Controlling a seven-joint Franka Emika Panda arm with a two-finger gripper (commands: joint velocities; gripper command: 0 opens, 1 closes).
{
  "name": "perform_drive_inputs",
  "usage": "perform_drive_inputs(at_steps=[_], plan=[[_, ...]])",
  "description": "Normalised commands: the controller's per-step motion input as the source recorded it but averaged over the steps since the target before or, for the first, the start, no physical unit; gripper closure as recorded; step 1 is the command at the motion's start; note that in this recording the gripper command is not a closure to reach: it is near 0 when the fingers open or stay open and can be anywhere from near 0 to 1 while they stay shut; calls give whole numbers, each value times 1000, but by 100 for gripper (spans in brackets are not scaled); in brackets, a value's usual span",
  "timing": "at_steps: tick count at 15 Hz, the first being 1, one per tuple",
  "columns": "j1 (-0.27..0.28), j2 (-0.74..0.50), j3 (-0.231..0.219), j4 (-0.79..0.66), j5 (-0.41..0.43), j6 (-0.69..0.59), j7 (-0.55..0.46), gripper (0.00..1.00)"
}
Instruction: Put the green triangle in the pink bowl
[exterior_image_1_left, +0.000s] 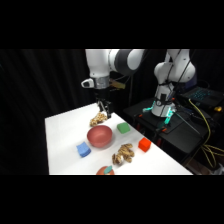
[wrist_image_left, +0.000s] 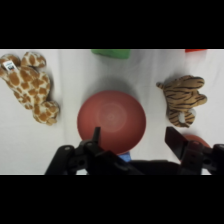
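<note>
The green triangle (exterior_image_1_left: 123, 128) lies on the white table just right of the pink bowl (exterior_image_1_left: 99, 136). In the wrist view only the green triangle's (wrist_image_left: 111, 52) lower edge shows at the top, beyond the pink bowl (wrist_image_left: 111, 121), which fills the middle. My gripper (exterior_image_1_left: 104, 109) hangs high above the bowl. In the wrist view the gripper (wrist_image_left: 135, 142) is open, its fingers spread wide over the bowl's near rim with nothing between them. The bowl looks empty.
A spotted giraffe plush (exterior_image_1_left: 98, 119) (wrist_image_left: 31, 85) lies behind the bowl and a striped tiger plush (exterior_image_1_left: 123, 154) (wrist_image_left: 182, 97) in front. A blue block (exterior_image_1_left: 83, 149) sits left of the bowl, a red block (exterior_image_1_left: 144, 145) near the right edge. A reddish object (exterior_image_1_left: 105, 171) is at the front edge.
</note>
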Motion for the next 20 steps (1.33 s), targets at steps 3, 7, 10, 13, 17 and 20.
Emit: perform_drive_inputs(at_steps=[3,7,10,13,17,20], plan=[[-47,-482,-37,-615,91,248,68,0],[-34,-459,-23,-566,109,234,64,0],[-31,-365,-22,-460,119,237,29,0],[-45,-179,-37,-290,121,258,-42,0],[-53,113,-50,-56,178,294,-136,0],[-50,342,-35,161,236,285,-242,0]])
